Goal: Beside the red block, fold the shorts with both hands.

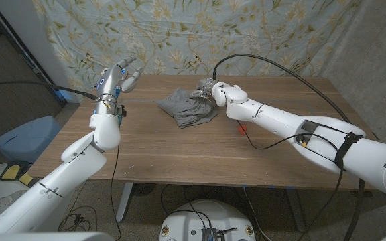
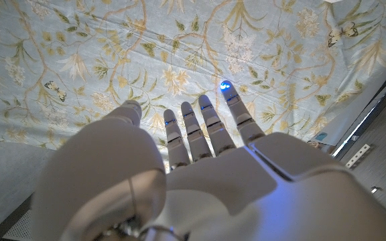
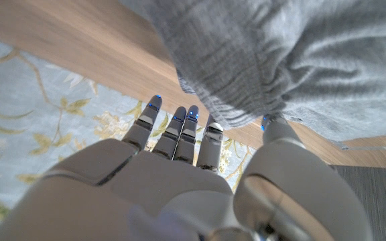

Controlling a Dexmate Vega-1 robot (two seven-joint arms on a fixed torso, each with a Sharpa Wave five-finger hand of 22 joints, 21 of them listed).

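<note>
While your right hand (image 1: 210, 89) reaches for the crumpled shorts (image 1: 187, 108) at the desk's (image 1: 179, 154) twelve o'clock, red block (image 1: 242, 127) at their four, your open left hand (image 1: 119, 77) should descend to grip them.

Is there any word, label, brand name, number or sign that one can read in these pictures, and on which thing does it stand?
No readable text in any view.
The gray shorts show no label or print.
The wall cloth bears only a leaf and flower pattern.
The left hand and right hand carry no legible marking.
The red block is too small to tell.
</note>
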